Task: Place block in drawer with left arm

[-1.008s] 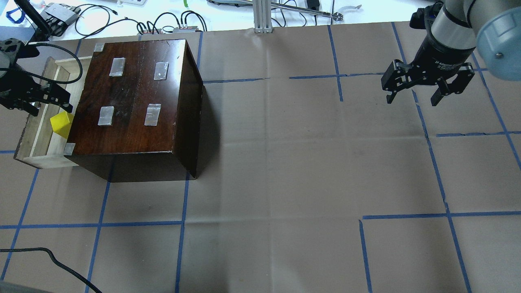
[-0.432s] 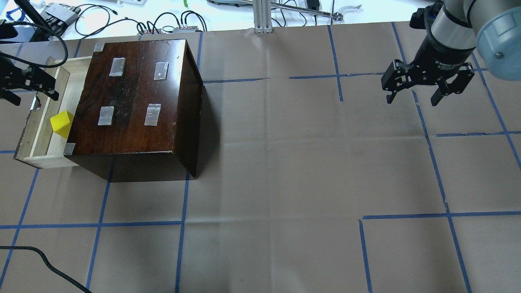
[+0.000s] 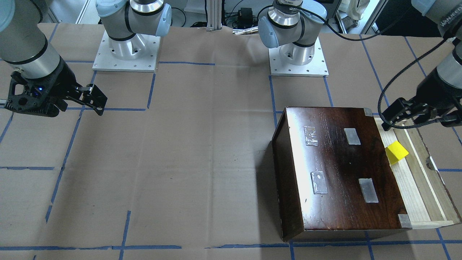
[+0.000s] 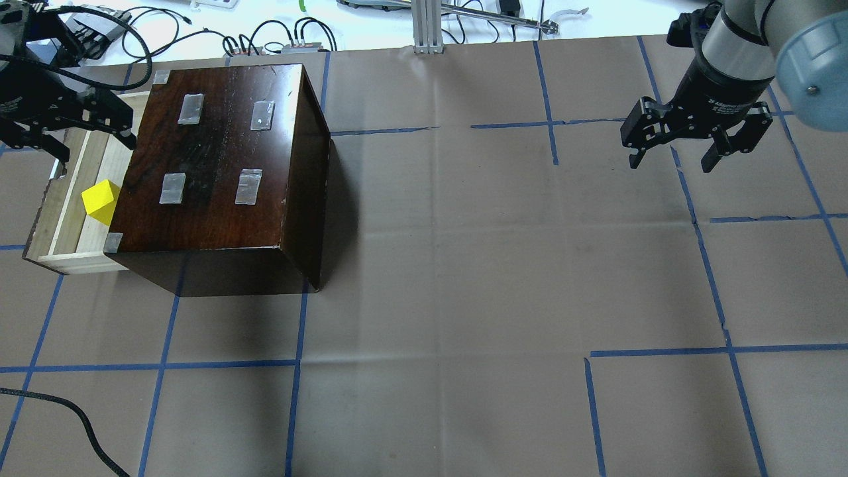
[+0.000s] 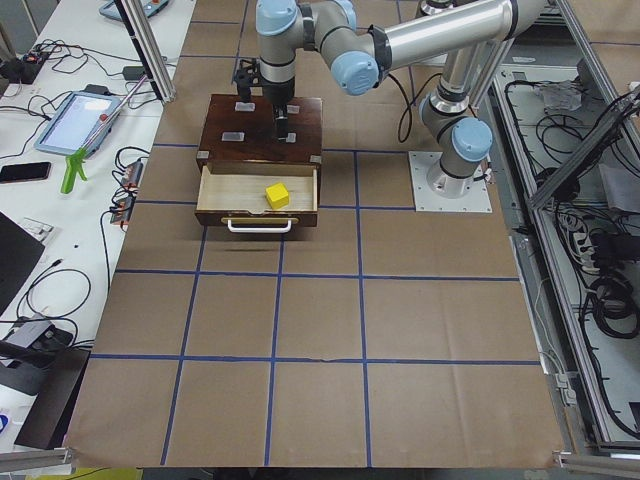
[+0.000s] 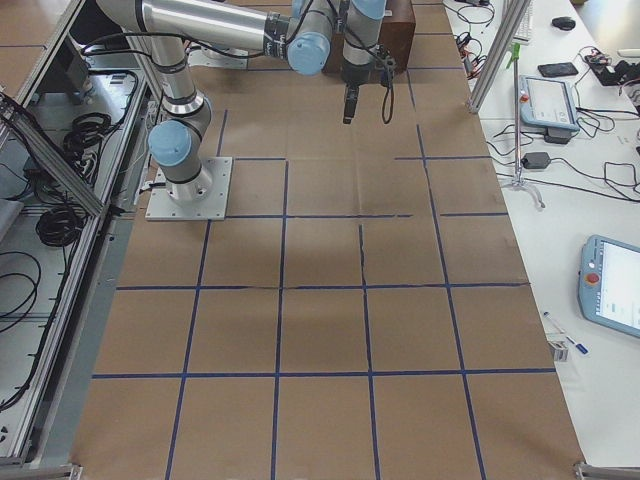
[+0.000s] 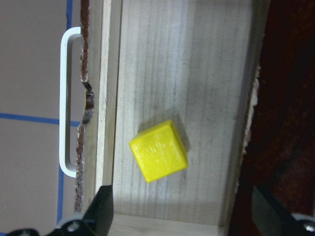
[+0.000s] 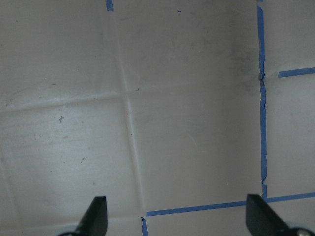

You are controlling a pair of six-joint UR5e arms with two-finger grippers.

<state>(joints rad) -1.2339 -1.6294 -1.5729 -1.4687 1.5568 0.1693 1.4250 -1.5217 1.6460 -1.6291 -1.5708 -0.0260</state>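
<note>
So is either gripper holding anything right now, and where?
Nothing is held. Left gripper and right gripper are open and empty; the block lies loose in the drawer.

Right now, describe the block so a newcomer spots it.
Find the dark-brown box on the robot's left. Its pale drawer is pulled open, the block lying inside. It is the only bright yellow thing: a small cube.

Bright overhead light; box [image 3: 335, 169] glares, block [image 7: 158, 151] casts a soft shadow.

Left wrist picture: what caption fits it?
Yellow block lying free in the open wooden drawer, left fingers spread apart.
</note>
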